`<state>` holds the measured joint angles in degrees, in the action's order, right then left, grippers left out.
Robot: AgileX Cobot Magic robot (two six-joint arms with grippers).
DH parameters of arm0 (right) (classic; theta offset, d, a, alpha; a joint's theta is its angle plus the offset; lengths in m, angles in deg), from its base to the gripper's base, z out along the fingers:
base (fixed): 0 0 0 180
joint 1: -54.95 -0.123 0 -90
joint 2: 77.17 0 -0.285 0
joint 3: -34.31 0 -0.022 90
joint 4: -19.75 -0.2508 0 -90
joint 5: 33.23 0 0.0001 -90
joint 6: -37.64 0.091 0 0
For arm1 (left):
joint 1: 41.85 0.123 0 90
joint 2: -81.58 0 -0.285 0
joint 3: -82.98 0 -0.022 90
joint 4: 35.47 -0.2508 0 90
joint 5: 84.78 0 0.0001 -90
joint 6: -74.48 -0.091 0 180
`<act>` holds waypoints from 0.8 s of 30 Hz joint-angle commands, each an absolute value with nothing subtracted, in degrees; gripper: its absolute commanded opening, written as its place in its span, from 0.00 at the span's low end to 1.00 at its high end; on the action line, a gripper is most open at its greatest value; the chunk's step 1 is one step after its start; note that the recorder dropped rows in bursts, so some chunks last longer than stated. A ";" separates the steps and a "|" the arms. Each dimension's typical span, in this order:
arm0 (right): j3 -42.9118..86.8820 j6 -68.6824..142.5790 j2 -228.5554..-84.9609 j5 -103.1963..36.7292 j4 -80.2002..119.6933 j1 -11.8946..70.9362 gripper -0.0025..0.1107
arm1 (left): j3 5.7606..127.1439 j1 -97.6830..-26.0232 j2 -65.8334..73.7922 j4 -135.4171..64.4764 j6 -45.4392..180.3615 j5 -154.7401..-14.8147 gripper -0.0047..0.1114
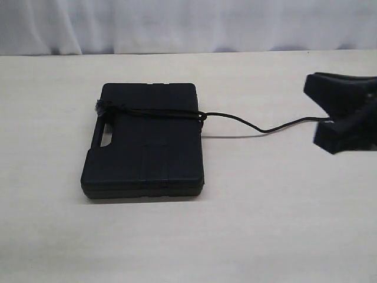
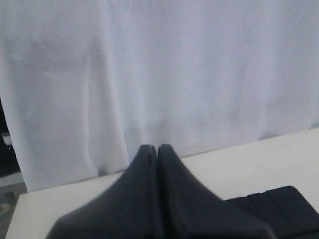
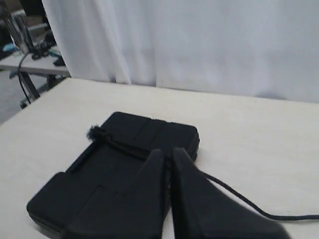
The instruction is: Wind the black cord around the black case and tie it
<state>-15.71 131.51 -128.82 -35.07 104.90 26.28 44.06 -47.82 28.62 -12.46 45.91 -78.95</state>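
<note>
The cord (image 1: 235,119) is wrapped over the case (image 1: 147,141) on the bench (image 1: 265,224) and looks knotted, with its tail trailing loose. The left tool (image 2: 157,148) and right tool (image 3: 167,152) are closed, with no cord seen gripped. Little is judged left.

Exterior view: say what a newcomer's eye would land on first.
The black case lies flat in the middle of the pale table, the one big dark block on it. The black cord crosses the case's far end, with its frayed tuft at the left edge, then snakes right across the table toward the shut right pincer.
</note>
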 commanded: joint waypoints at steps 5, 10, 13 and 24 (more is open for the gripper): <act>-21.76 131.77 -104.18 -34.68 104.56 26.21 0.06 | 40.22 -47.89 46.43 -9.27 46.29 -76.05 0.04; -21.76 131.91 -94.07 -34.81 104.56 26.21 0.06 | 40.22 -47.89 53.07 -9.27 46.29 -71.46 0.04; -21.76 131.91 -91.52 -34.81 104.56 26.21 0.06 | 40.22 -47.89 54.56 -9.27 46.29 -69.91 0.04; -21.76 131.91 -87.30 -34.81 104.56 26.21 0.06 | 40.22 -47.89 55.40 -9.27 46.29 -70.12 0.04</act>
<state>-21.53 131.64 -87.81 -34.80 104.81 26.28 40.52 -47.82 55.19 -9.68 45.94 -70.17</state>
